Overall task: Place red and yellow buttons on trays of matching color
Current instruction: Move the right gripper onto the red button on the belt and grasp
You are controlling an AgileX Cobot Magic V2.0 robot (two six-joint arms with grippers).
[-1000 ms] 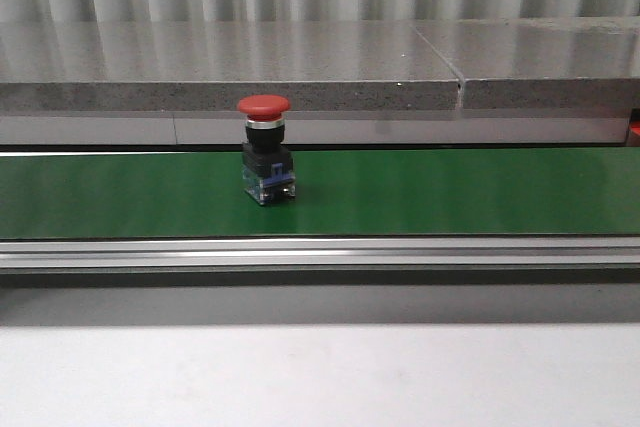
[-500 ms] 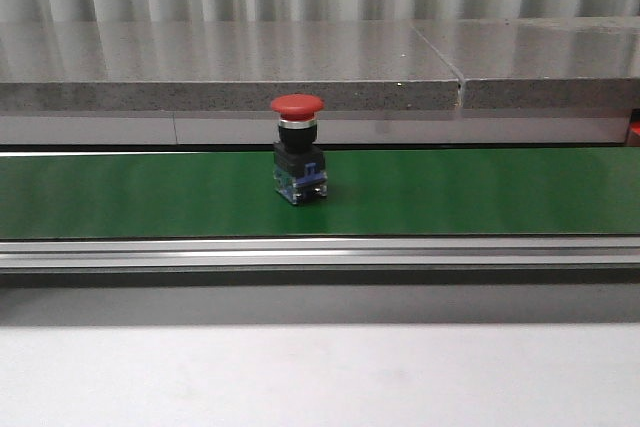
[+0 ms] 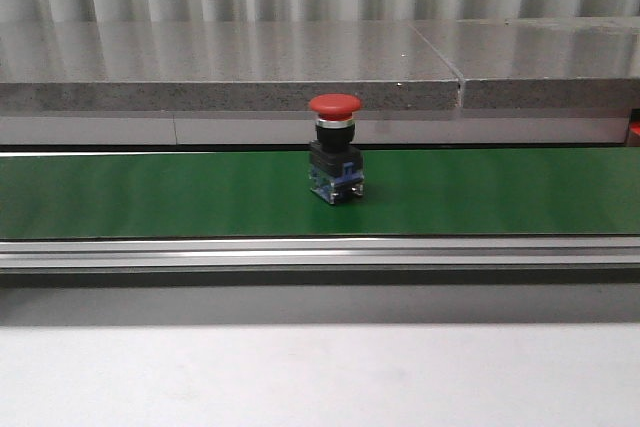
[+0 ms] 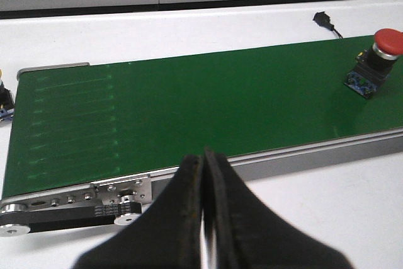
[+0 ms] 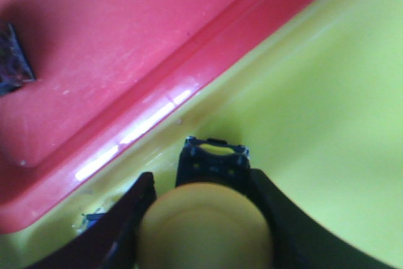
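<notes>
Red button (image 3: 335, 149): upright on green belt (image 3: 150, 192), mushroom cap over black body, clear base.
Yellow button (image 5: 204, 228): cap between right pincer (image 5: 203, 218) fingers, gripped above yellow tray (image 5: 327, 105).
Red tray (image 5: 113, 48): touching yellow tray; small dark part inside.
Left pincer (image 4: 204, 212): closed, empty, beside belt's near rail.
Worktop (image 3: 320, 372): white, before belt.

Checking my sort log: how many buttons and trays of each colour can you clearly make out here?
Red button: 1
Yellow button: 1
Red tray: 1
Yellow tray: 1
Total: 4; the cut-off dark piece on the red tray is not counted.
</notes>
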